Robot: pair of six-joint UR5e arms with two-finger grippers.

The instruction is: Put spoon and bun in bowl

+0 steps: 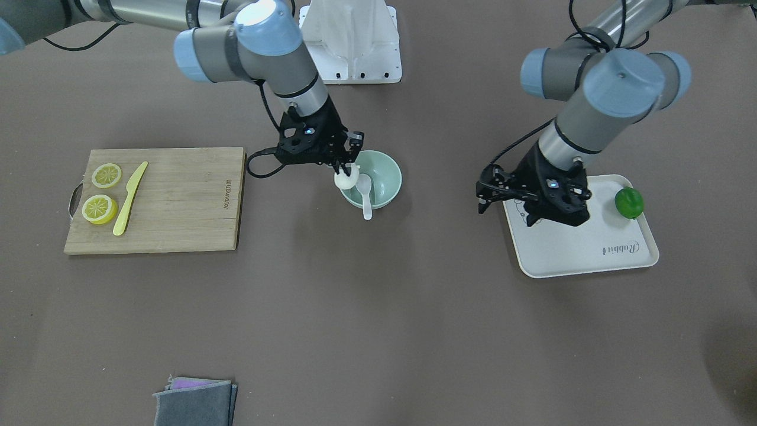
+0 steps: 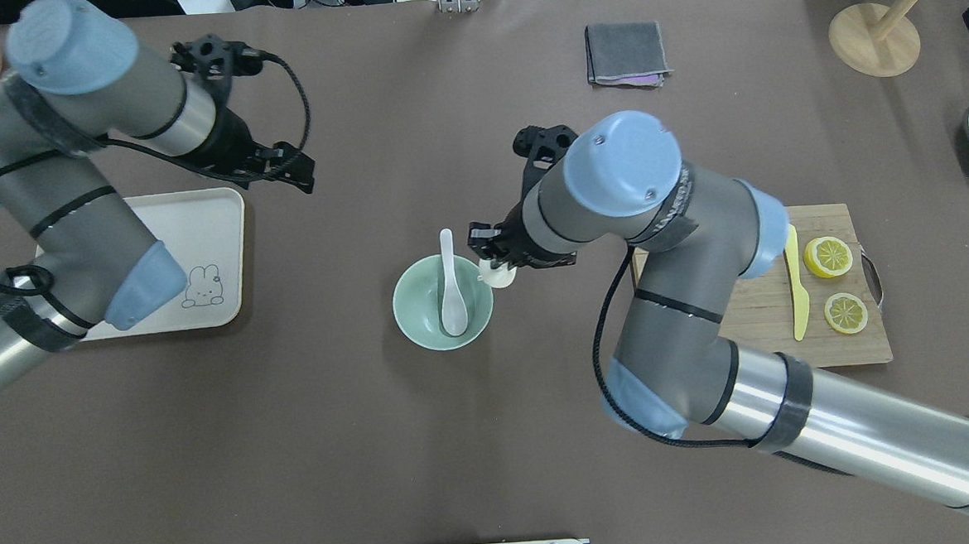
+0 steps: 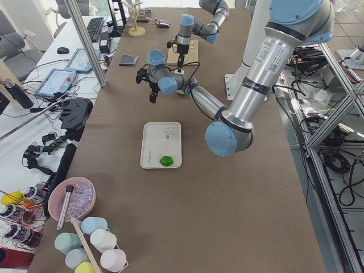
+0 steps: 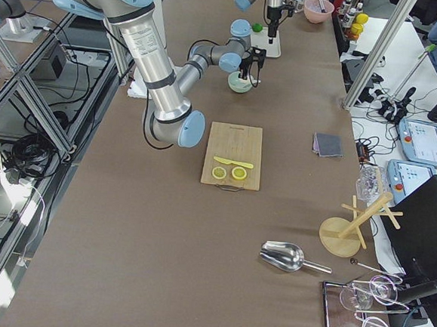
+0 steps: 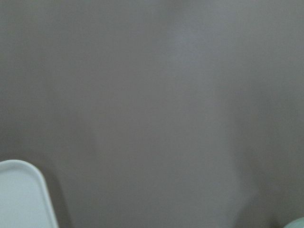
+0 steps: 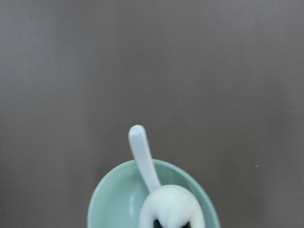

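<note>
The mint-green bowl stands mid-table, also in the overhead view. The white spoon lies in it, scoop inside, handle out over the rim. My right gripper is shut on the white bun and holds it just above the bowl's rim, on the cutting-board side. The right wrist view shows the bun over the bowl, with the spoon handle beyond. My left gripper is open and empty, hovering by the white tray's edge.
A white tray holds a green lime. A wooden cutting board carries two lemon slices and a yellow knife. A grey cloth lies at the table's operator-side edge.
</note>
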